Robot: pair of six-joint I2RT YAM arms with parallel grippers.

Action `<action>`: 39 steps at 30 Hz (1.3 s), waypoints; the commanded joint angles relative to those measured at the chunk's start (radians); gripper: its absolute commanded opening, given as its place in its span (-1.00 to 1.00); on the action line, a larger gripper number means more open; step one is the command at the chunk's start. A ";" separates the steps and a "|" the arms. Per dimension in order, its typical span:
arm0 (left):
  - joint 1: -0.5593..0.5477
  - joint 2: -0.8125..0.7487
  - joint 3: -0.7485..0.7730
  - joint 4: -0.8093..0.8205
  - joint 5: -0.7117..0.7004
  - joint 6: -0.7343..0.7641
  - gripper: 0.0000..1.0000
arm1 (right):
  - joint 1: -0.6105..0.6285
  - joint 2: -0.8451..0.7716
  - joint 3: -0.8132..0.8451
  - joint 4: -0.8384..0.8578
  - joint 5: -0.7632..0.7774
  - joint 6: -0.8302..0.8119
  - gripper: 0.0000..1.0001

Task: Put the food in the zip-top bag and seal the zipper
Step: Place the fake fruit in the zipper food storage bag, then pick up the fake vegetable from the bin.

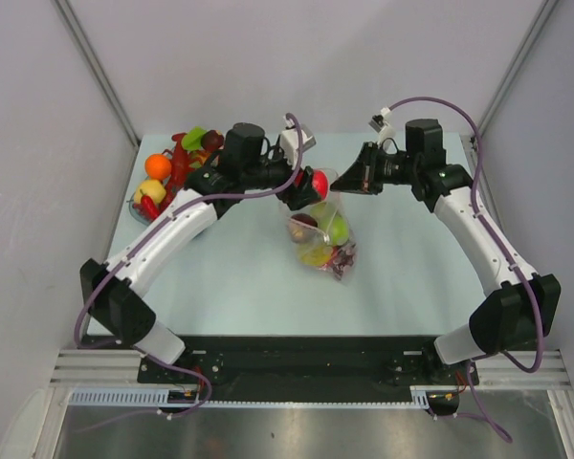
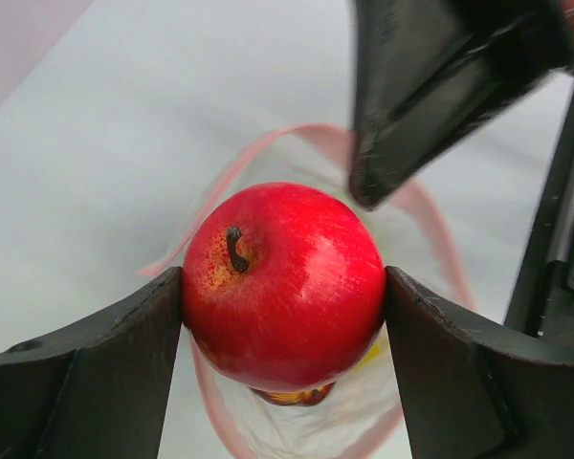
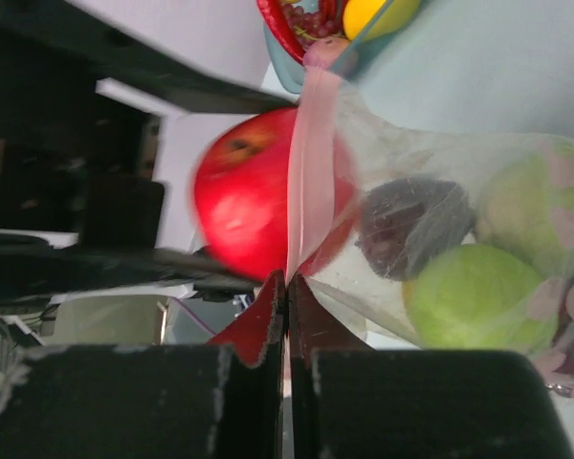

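My left gripper (image 1: pixel 306 187) is shut on a red toy apple (image 2: pixel 285 282), one piece of the food, gripping it by both sides. The apple hangs right at the open mouth of the zip-top bag (image 1: pixel 323 239), which lies mid-table with green, yellow and dark purple pieces (image 3: pixel 469 296) inside. The pink zipper (image 3: pixel 311 172) rings the mouth. My right gripper (image 3: pixel 287 282) is shut on this strip and holds the mouth's far edge up. More food (image 1: pixel 158 165) is piled at the far left.
A blue-rimmed dish (image 1: pixel 140 212) holding the remaining fruit stands at the table's far left edge. Grey walls close in on both sides and the back. The two grippers are close together above the bag mouth.
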 commanded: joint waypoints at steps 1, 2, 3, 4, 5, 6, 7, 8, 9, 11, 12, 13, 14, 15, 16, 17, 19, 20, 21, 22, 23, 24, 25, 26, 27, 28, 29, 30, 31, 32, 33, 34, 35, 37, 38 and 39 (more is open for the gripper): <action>-0.011 0.044 0.024 0.064 -0.079 -0.016 0.29 | -0.009 -0.030 0.039 0.075 -0.074 0.036 -1.00; -0.011 0.053 0.027 0.065 -0.090 -0.014 0.33 | -0.014 -0.029 0.037 0.079 -0.082 0.051 -1.00; -0.011 0.053 0.029 0.065 -0.099 -0.015 0.56 | -0.022 -0.025 0.037 0.093 -0.098 0.059 -1.00; -0.011 0.053 0.032 0.061 -0.098 -0.012 0.67 | -0.028 -0.024 0.037 0.098 -0.106 0.071 -1.00; -0.011 0.049 0.032 0.059 -0.099 -0.009 0.79 | -0.034 -0.021 0.037 0.107 -0.111 0.095 -1.00; -0.011 0.035 0.032 0.061 -0.104 -0.011 0.99 | -0.038 -0.016 0.036 0.122 -0.123 0.106 -1.00; -0.006 0.024 0.032 0.061 -0.113 -0.025 0.99 | -0.048 -0.012 0.033 0.130 -0.129 0.118 -1.00; -0.002 0.013 0.038 0.061 -0.098 -0.032 0.99 | -0.052 -0.007 0.031 0.138 -0.134 0.137 -1.00; 0.005 -0.013 0.042 0.056 -0.084 -0.040 0.99 | -0.058 -0.005 0.027 0.151 -0.141 0.147 -1.00; 0.031 -0.040 0.053 0.053 -0.082 -0.080 0.99 | -0.069 -0.004 0.017 0.167 -0.151 0.161 -1.00; 0.057 -0.068 0.058 0.048 -0.078 -0.094 0.99 | -0.071 -0.002 0.016 0.185 -0.157 0.181 -1.00; 0.067 -0.079 0.061 0.042 -0.076 -0.097 0.99 | -0.074 -0.001 0.014 0.197 -0.160 0.193 -1.00; 0.080 -0.092 0.062 0.027 -0.085 -0.098 0.99 | -0.072 0.001 0.011 0.213 -0.172 0.210 -1.00; 0.116 -0.118 0.062 0.018 -0.085 -0.112 0.99 | -0.072 -0.001 0.010 0.261 -0.181 0.259 -1.00; 0.144 -0.131 0.053 0.006 -0.081 -0.129 0.99 | -0.072 -0.004 0.008 0.301 -0.191 0.304 -1.00; 0.175 -0.143 0.046 0.002 -0.066 -0.147 0.99 | -0.071 -0.007 0.005 0.350 -0.207 0.351 -1.00; 0.274 -0.168 0.026 -0.028 0.010 -0.189 0.96 | -0.068 -0.013 0.005 0.450 -0.214 0.388 -1.00; 0.296 -0.172 0.021 -0.051 0.011 -0.181 0.95 | -0.065 -0.013 0.004 0.431 -0.212 0.353 -1.00; 0.328 -0.180 0.009 -0.068 -0.011 -0.158 0.94 | -0.068 -0.012 -0.022 0.365 -0.211 0.311 -1.00; 0.345 -0.188 -0.005 -0.092 -0.018 -0.131 0.93 | -0.071 -0.007 -0.042 0.339 -0.208 0.242 -1.00; 0.363 -0.211 -0.045 -0.099 -0.027 -0.123 0.94 | -0.078 0.004 -0.061 0.301 -0.188 0.191 -1.00; 0.408 -0.221 -0.066 -0.100 -0.038 -0.117 0.93 | -0.094 0.010 -0.073 0.221 -0.182 0.157 -1.00; 0.435 -0.234 -0.095 -0.116 -0.053 -0.114 0.93 | -0.098 0.013 -0.078 0.207 -0.183 0.140 -1.00; 0.465 -0.241 -0.102 -0.132 -0.059 -0.108 0.95 | -0.103 0.011 -0.078 0.193 -0.163 0.091 -1.00; 0.512 -0.240 -0.100 -0.158 -0.070 -0.079 0.96 | -0.103 0.007 -0.078 0.156 -0.145 0.063 -1.00; 0.535 -0.235 -0.096 -0.207 -0.154 -0.068 0.96 | -0.106 0.004 -0.078 0.126 -0.125 0.025 -1.00; 0.563 -0.231 -0.097 -0.227 -0.177 -0.063 0.99 | -0.106 0.004 -0.078 0.089 -0.070 -0.034 -1.00; 0.642 -0.226 -0.099 -0.246 -0.190 -0.063 0.99 | -0.106 0.004 -0.078 0.017 -0.045 -0.068 -1.00; 0.681 -0.220 -0.099 -0.280 -0.200 -0.069 0.99 | -0.106 0.004 -0.078 -0.012 -0.030 -0.090 -1.00; 0.718 -0.214 -0.102 -0.295 -0.210 -0.074 0.97 | -0.106 0.001 -0.078 -0.035 -0.007 -0.102 -1.00; 0.780 -0.200 -0.106 -0.306 -0.216 -0.069 0.95 | -0.106 -0.002 -0.078 -0.052 0.000 -0.124 -1.00; 0.807 -0.192 -0.118 -0.315 -0.226 -0.066 0.94 | -0.103 -0.016 -0.078 -0.054 0.004 -0.130 -1.00; 0.831 -0.182 -0.128 -0.315 -0.239 -0.065 0.92 | -0.101 -0.021 -0.078 -0.056 0.013 -0.138 -1.00; 0.891 -0.130 -0.138 -0.309 -0.269 -0.066 0.90 | -0.101 -0.024 -0.078 -0.062 0.016 -0.145 -1.00; 0.908 -0.107 -0.137 -0.304 -0.282 -0.072 0.87 | -0.101 -0.024 -0.078 -0.065 0.009 -0.145 -1.00; 0.943 -0.087 -0.134 -0.298 -0.291 -0.080 0.85 | -0.101 -0.024 -0.078 -0.063 0.007 -0.144 -1.00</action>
